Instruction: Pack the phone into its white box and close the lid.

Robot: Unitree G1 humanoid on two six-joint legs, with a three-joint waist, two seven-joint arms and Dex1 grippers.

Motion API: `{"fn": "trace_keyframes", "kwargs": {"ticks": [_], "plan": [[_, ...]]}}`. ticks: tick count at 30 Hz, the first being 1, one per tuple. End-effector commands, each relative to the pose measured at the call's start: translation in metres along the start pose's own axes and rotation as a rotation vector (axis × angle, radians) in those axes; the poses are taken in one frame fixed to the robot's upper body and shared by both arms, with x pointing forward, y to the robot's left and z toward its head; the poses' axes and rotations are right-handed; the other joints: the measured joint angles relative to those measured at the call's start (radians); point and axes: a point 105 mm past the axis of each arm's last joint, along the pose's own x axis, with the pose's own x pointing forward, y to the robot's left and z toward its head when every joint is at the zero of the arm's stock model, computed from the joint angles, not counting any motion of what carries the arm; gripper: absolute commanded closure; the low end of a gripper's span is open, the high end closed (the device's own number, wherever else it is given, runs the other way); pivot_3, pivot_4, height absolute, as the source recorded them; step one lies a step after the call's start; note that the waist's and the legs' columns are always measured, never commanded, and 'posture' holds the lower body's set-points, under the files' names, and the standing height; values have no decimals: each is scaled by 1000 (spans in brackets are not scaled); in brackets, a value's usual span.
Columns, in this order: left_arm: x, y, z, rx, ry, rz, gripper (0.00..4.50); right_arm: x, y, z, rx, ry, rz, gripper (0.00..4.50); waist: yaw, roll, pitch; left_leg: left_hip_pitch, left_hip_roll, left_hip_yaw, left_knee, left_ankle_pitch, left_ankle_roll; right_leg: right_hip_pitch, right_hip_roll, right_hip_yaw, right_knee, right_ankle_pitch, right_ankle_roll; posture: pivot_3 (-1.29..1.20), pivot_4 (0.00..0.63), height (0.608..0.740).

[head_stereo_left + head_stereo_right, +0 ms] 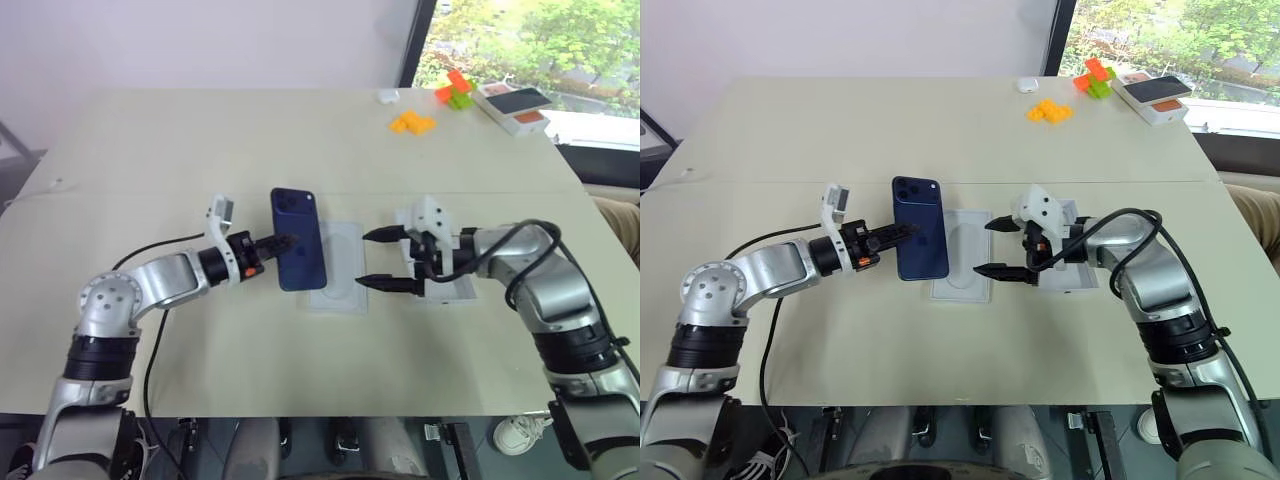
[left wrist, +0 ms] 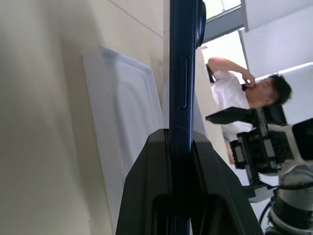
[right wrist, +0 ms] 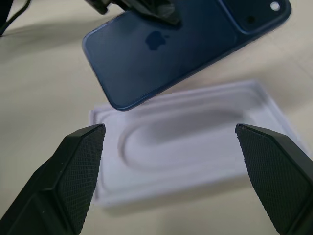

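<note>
L gripper (image 1: 283, 243) pinches phone (image 1: 297, 238) by one edge; R gripper (image 1: 383, 258) spread beside it; slip risk; white box half beneath.

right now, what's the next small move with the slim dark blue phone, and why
Probably draw the open right gripper back: the left gripper alone pinches the slim dark blue phone by its edge, above the white box half with an oval recess.
</note>
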Motion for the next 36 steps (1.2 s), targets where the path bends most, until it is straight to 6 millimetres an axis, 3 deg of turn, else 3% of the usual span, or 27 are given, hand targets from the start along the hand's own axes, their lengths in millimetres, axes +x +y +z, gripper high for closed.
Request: {"fn": "trace_keyframes", "kwargs": {"ticks": [1,22,31,36], "plan": [[11,-12,-3,45,59,-53,4500,-13,-2,15,-50,-75,-24,42,-2,0,0,0,0,0,0,0,0,0,0,0,0,0,0,0,150,737],[41,16,-15,-51,106,10,4500,-14,-12,14,-115,-90,-132,42,-1,0,0,1,1,0,1,2,-4,1,1,0,1,0,0,0,150,737],[38,10,-16,-25,142,5,201,-10,-14,13,-118,-83,-133,0,-1,0,-1,3,1,0,1,2,-3,3,1,0,2,0,0,0,150,737],[35,4,-12,8,143,5,201,-9,-14,11,-122,-77,-129,0,-2,0,-1,4,1,0,1,2,-3,4,1,0,2,0,0,0,150,737]]}}
